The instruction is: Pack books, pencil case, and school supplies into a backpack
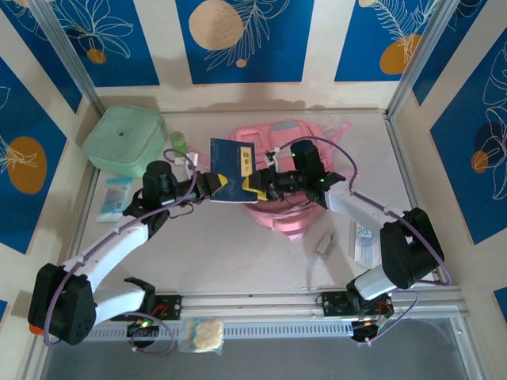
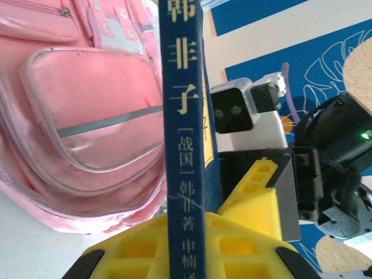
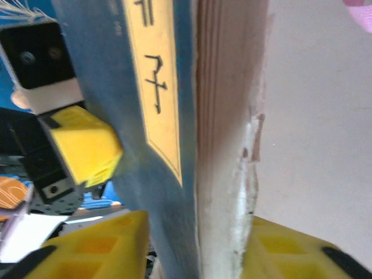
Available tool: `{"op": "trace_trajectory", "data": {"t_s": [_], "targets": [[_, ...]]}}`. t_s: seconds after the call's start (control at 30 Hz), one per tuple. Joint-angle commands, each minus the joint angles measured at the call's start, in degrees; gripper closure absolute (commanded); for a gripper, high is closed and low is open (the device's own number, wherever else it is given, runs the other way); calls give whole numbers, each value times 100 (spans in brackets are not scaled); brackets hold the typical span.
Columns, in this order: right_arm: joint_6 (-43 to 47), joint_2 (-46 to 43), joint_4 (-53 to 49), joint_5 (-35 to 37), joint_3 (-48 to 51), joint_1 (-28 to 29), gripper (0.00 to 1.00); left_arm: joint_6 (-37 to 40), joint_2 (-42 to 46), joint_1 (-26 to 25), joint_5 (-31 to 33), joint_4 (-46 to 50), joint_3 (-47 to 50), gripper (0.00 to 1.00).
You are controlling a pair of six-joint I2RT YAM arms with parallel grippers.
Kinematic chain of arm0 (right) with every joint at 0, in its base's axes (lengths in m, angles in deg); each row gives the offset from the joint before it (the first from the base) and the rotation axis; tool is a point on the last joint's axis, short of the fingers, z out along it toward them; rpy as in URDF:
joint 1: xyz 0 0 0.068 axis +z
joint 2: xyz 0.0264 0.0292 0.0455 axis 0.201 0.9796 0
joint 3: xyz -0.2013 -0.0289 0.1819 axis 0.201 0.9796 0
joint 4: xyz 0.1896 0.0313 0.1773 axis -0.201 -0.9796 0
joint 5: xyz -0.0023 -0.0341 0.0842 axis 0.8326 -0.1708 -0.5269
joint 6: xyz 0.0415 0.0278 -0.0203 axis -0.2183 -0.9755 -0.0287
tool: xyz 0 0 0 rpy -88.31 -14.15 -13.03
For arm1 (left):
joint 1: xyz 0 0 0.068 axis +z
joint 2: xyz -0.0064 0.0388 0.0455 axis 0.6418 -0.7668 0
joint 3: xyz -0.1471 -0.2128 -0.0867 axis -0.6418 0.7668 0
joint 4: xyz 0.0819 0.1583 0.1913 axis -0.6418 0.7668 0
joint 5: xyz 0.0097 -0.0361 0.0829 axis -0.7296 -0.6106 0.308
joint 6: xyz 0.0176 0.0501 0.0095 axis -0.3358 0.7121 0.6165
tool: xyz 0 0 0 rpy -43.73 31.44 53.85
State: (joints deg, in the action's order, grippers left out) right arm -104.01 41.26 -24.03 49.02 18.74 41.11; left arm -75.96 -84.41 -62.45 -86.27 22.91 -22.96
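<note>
**Hanging between two grippers: navy book held over the worktop**

The navy book (image 1: 230, 162) is held clear of the worktop (image 1: 238, 245), out over the middle and towards the far edge. Its cover is turned up to the overhead camera, and a pale label is seen near its right side.

It is pinched from both sides. The left gripper (image 1: 219, 184) is clamped on the book's lower left corner. On the left wrist view the spine, with its pale lettering, is seen rising straight out from between the yellow fingers (image 2: 133, 250). The right gripper (image 1: 256, 187) is closed on the lower right corner. On the right wrist view the cover is met by one yellow pad (image 3: 93, 244) and the page edges by the other, with no gap to be made out. The two grippers are seen almost nose to nose across the book's lower part.

The backpack (image 1: 287, 220) is laid flat towards the far edge, right of centre. It is partly covered by the right arm and by the book's right side.

Nearer the right edge, a clear-grey piece (image 1: 322, 245) is seen lying on the bare surface. A white and light-blue packet (image 1: 363, 241) is tucked just beside the right arm. A mint-green box (image 1: 125, 141) is set in the far left corner, with a small green bottle (image 1: 177, 142) just beside it. A teal packet (image 1: 117, 198) is laid along the left edge.
</note>
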Motion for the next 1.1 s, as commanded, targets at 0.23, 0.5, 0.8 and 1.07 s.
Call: {"op": "trace_trajectory", "data": {"t_s": [0.23, 0.5, 0.8, 1.07], "targets": [[75, -213, 19, -230, -26, -95, 90, 617, -65, -125, 169, 514, -330, 100], [719, -753, -1134, 186, -225, -372, 99, 1356, -71, -164, 344, 1352, -703, 68], [1457, -1770, -3031, 790, -187, -1349, 100, 3666, -780, -787, 1146, 2501, -1566, 53], [1786, -2730, -4132, 916, 198, -2826, 100, 5541, -2161, -1876, 1880, 2533, -2520, 46]]}}
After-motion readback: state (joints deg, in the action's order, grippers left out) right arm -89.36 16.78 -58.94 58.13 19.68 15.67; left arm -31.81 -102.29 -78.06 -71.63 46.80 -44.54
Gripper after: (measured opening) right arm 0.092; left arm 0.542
